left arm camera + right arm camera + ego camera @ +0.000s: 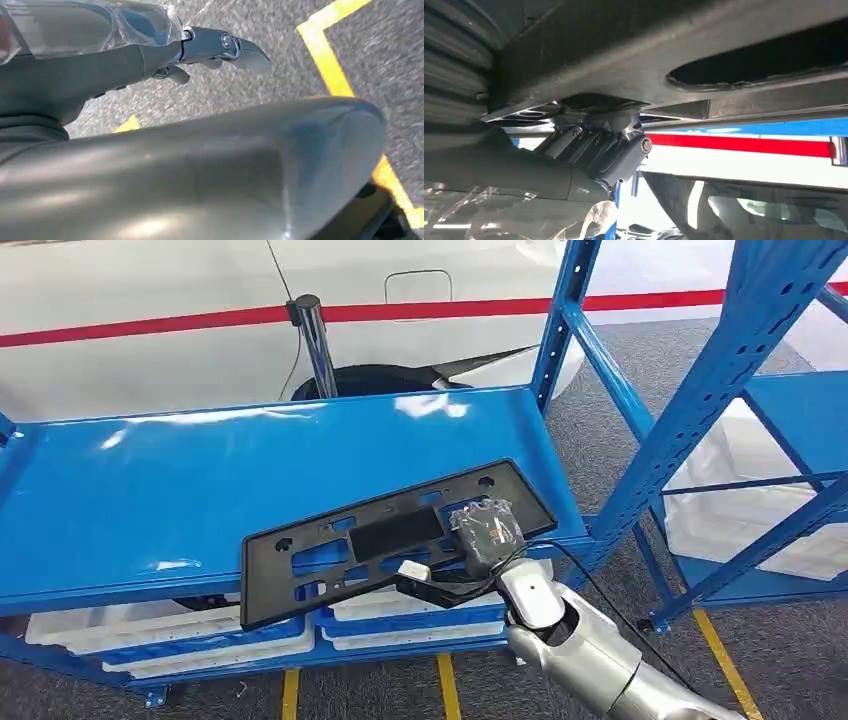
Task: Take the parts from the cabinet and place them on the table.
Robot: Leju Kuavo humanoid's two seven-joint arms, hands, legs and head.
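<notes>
- The right hand (487,530) has the black plate frame (395,538) in its grip, holding it just above the front of the blue shelf (150,490), tilted so its far end rides higher.
- The fingers (599,150) are curled up against the frame's underside in the right wrist view, pressed tight to the dark plastic; the top of the hand sits over the upper face in the head view. That's a clamp on the part, not a loose rest.
- The frame stretches well out to the left of the fingers, and only a short stub runs past them to the right. So the hold is off-centre, near the right end.
- Handling call: a thin, flat moulded plastic piece, likely light and fairly stiff, but that long free end could sag or swing. A hold nearer the middle bar would balance it better.
- Looks: matte black, rectangular, with a solid centre panel, open cut-outs showing blue shelf through them, and small holes near the corners.
- The left hand (220,50) hangs over grey floor with a yellow line (330,65); its fingers lie fairly straight with nothing in them.
- No table in sight yet; white trays (130,635) sit on the lower level beneath the fingers.
</notes>
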